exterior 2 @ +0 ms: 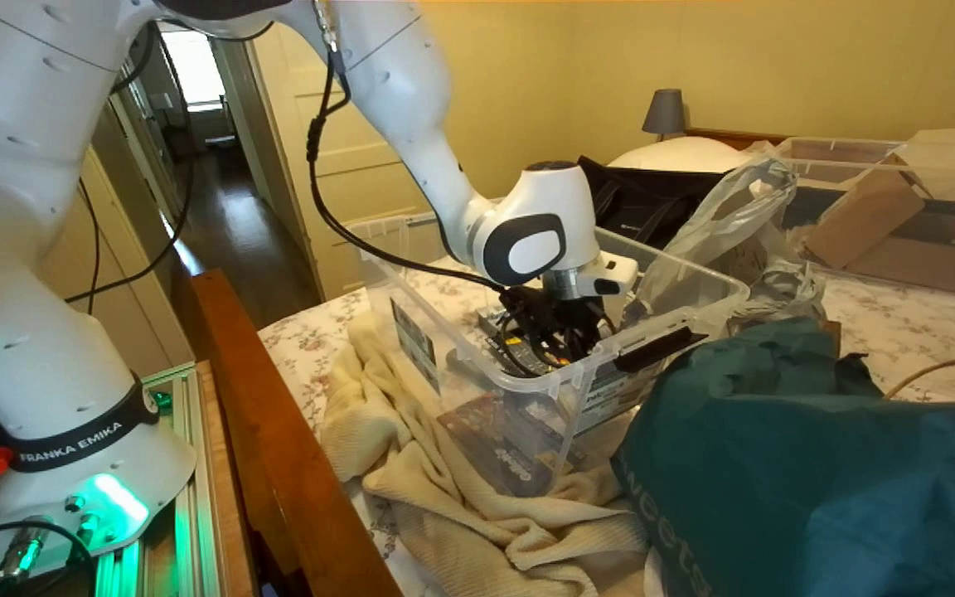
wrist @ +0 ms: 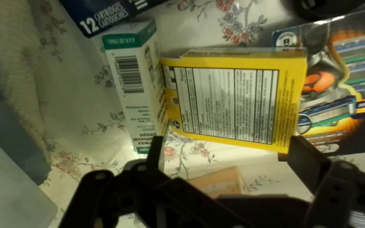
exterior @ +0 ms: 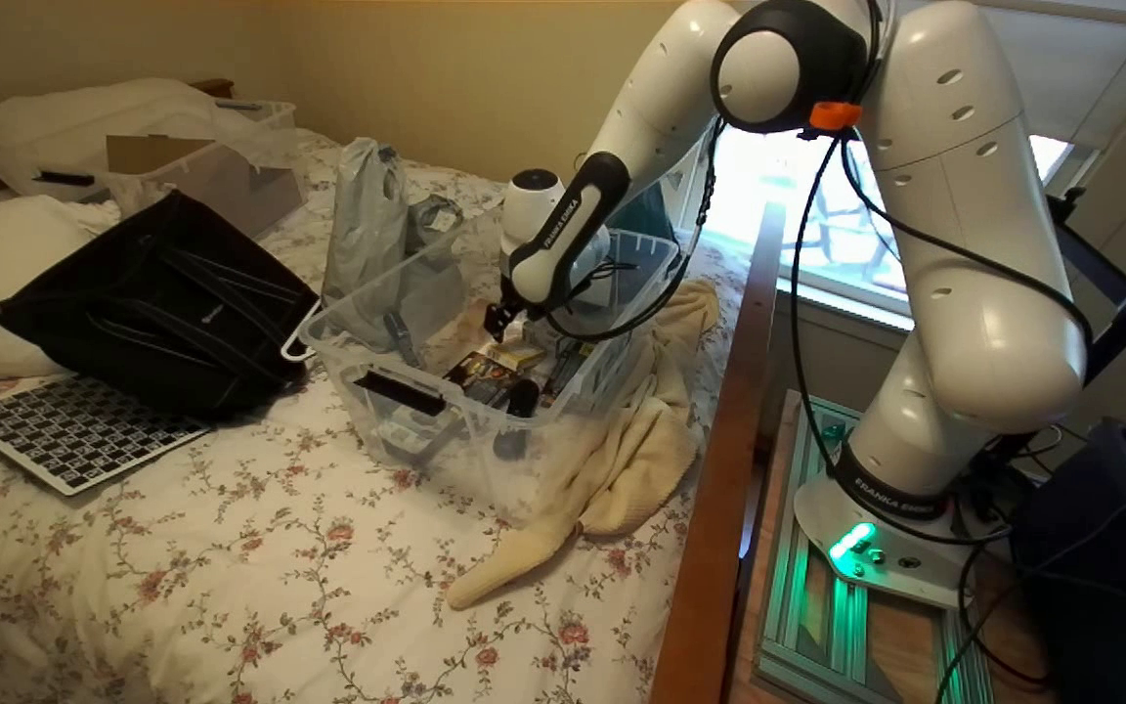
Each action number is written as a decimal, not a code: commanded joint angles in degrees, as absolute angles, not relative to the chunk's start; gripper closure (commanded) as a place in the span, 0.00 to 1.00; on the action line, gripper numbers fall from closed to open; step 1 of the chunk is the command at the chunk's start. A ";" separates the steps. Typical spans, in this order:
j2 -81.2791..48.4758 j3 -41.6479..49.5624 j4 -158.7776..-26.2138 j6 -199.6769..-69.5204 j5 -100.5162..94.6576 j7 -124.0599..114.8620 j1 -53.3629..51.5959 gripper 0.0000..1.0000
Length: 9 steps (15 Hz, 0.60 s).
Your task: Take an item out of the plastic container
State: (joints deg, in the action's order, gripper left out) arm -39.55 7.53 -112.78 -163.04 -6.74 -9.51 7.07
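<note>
The clear plastic container (exterior: pixel 470 469) stands on the bed with several packaged items in it; it also shows in an exterior view (exterior 2: pixel 462 365). My gripper (exterior: pixel 504 321) reaches down inside it; cables partly hide the gripper (exterior 2: pixel 559 332) in an exterior view. In the wrist view the gripper (wrist: pixel 226 141) is wide open, with nothing held between its fingers. A yellow box (wrist: pixel 227 101) lies just beyond the fingertips. A white and green ear drops box (wrist: pixel 128 85) is beside it at the left finger. A razor pack (wrist: pixel 350 79) lies on the other side, near the right finger.
A cream blanket (exterior: pixel 636 450) lies against the container. A grey plastic bag (exterior: pixel 365 225), a black bag (exterior: pixel 182 303) and a teal bag (exterior 2: pixel 809 464) stand around it. A wooden bed rail (exterior: pixel 731 430) runs between bed and robot base. An orange packet (wrist: pixel 219 182) lies below the gripper.
</note>
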 commanded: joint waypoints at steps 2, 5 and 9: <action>-41.04 4.34 -109.13 -158.47 -3.59 -1.80 9.47 0.00; -42.71 6.97 -106.29 -155.50 -4.64 -4.46 6.34 0.00; -45.43 9.86 -103.01 -153.15 -5.61 -8.26 2.32 0.00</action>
